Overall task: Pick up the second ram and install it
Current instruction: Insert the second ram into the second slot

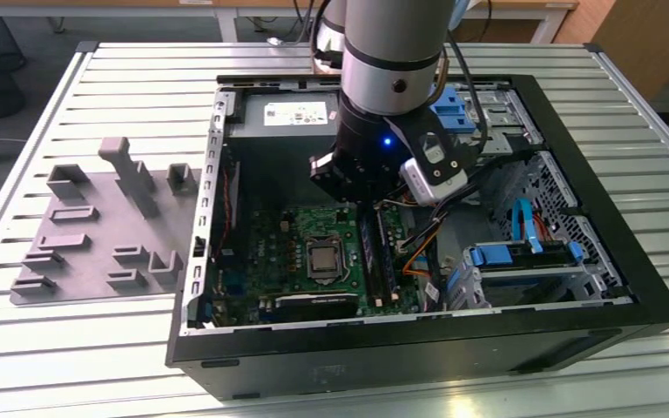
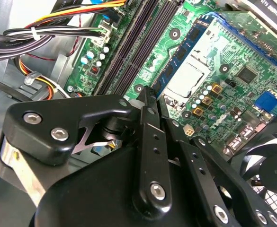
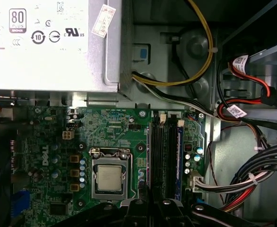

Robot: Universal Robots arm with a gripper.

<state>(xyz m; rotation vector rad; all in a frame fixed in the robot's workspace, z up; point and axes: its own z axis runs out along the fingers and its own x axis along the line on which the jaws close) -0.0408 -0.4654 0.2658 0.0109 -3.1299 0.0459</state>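
— One thing first: where is the second ram [image 2: 178, 54]?

— Held on edge above the board, not in a slot yet, running along the socket's flank.

— And the tool [image 2: 156, 100]?

— Its fingers [image 2: 147, 142] are drawn close together with the stick between them. They look to be pinching it.

— Which step is that, then?

— The installing, I judge. The pick-up is done, since the stick is in the fingers. It is still to go into its slot.

— Anything in the slots?

— What looks like another blue-edged stick [image 3: 180, 156] sits in the slot farthest from the CPU socket, with bare slots [image 3: 164, 156] between it and the socket.

— What does the next move call for?

— As I judge it, a push straight down toward the board. The stick must be kept square to its slot so both ends seat evenly. The cables [image 2: 58, 30] lie beyond the slots from the CPU socket, apart from the fingers, so they should not foul the work.
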